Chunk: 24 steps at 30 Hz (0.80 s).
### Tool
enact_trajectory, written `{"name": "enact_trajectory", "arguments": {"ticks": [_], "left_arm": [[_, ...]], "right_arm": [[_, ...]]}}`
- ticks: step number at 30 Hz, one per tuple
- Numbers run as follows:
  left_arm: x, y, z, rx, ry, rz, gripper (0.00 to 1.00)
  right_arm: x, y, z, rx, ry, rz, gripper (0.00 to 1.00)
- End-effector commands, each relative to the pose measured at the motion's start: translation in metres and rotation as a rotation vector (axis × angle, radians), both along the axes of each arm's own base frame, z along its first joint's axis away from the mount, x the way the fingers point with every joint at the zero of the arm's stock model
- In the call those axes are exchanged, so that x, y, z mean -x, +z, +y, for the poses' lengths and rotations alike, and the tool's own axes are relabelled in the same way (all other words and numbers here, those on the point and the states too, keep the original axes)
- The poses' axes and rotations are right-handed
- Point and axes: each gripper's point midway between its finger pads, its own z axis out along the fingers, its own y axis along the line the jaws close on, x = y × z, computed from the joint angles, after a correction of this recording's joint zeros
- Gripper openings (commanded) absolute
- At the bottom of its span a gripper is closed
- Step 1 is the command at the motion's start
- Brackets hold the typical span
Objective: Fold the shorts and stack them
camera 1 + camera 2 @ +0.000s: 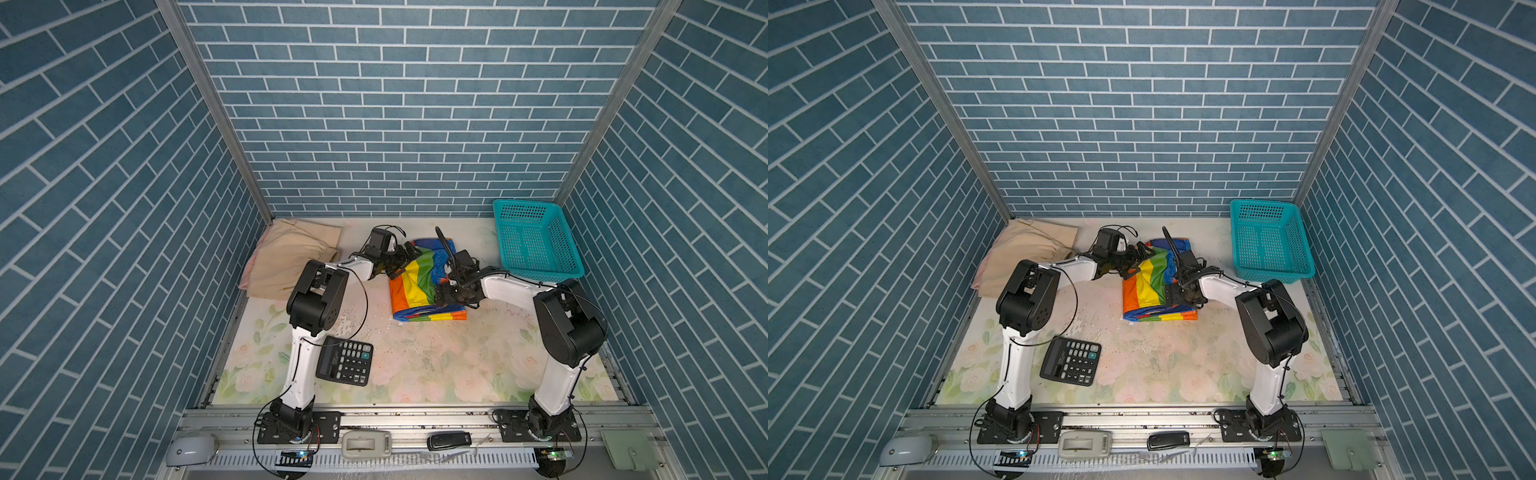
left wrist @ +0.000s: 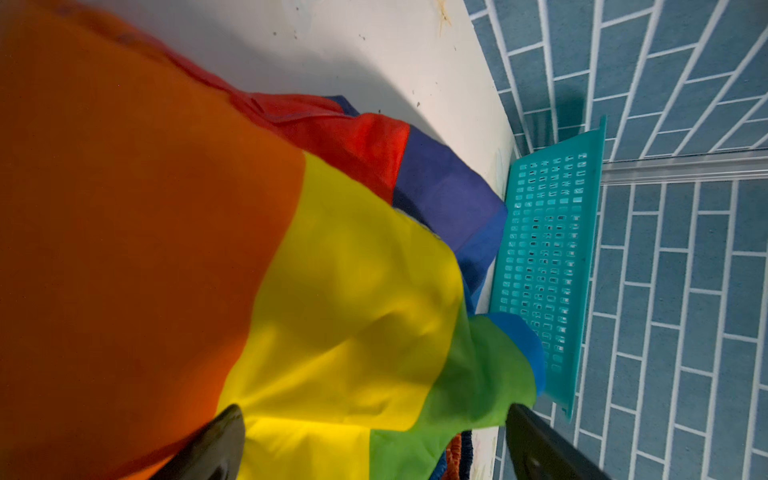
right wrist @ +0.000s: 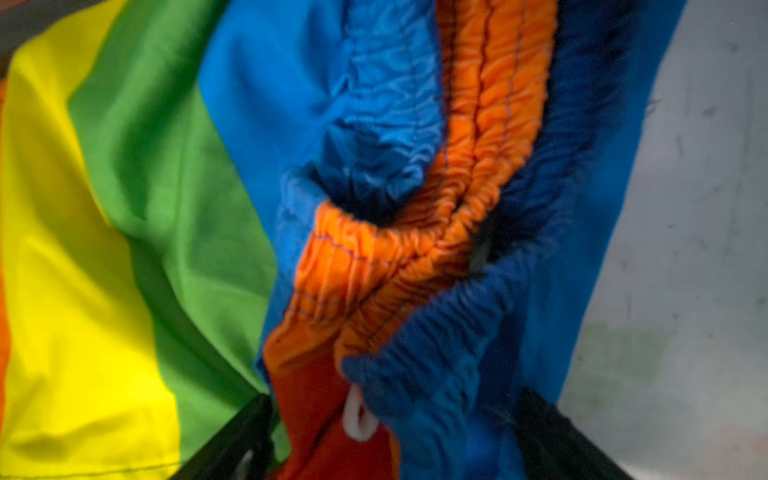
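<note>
The rainbow-striped shorts (image 1: 415, 286) (image 1: 1148, 291) lie folded in the middle of the table in both top views. My left gripper (image 1: 398, 266) (image 2: 374, 449) is open at their far left edge, with yellow and green cloth lying between its fingers (image 2: 220, 444). My right gripper (image 1: 442, 291) (image 3: 395, 440) is open on their right side, its jaws wide apart around the bunched orange and blue waistband (image 3: 415, 249). The beige shorts (image 1: 291, 262) (image 1: 1025, 257) lie in the back left corner. A salmon-pink edge (image 1: 248, 271) shows beneath them.
A teal mesh basket (image 1: 536, 241) (image 1: 1271, 241) (image 2: 544, 266) leans in the back right corner. A black calculator (image 1: 344, 360) lies near the left arm's base. Small devices (image 1: 365, 444) sit on the front rail. Blue brick walls enclose three sides.
</note>
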Motion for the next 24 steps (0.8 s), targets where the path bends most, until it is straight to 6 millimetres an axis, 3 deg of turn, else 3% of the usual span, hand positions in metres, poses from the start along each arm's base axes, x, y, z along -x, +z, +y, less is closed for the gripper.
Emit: {"name": "enact_trajectory", "arguments": {"ticks": [1,4,9,13,15,17,24], "left_arm": [[-0.002,-0.015,0.007,-0.051,-0.01,0.013,1.0],[-0.009,0.0,0.011,-0.068,-0.022,-0.016,1.0],[-0.021,0.061,0.028,-0.166,-0.07,-0.134,1.0],[-0.01,0.101,0.048,-0.328,-0.135,-0.222,1.0],[0.002,0.111,0.057,-0.382,-0.153,-0.244,1.0],[0.017,0.106,0.065,-0.403,-0.166,-0.229,1.0],[0.075,0.047,0.066,-0.39,-0.249,-0.085,1.0]], "right_arm": [[0.031,-0.027,-0.029,0.071,-0.045,0.093,0.91],[0.037,-0.019,-0.031,0.045,-0.049,0.089,0.93],[0.036,0.023,-0.04,-0.013,-0.072,0.028,0.97],[0.037,0.048,-0.053,-0.022,-0.085,-0.012,0.98],[0.036,0.054,-0.058,-0.031,-0.096,-0.023,0.98],[0.034,0.058,-0.061,-0.051,-0.107,-0.031,0.98],[0.027,0.063,-0.055,-0.099,-0.107,-0.027,0.98]]}}
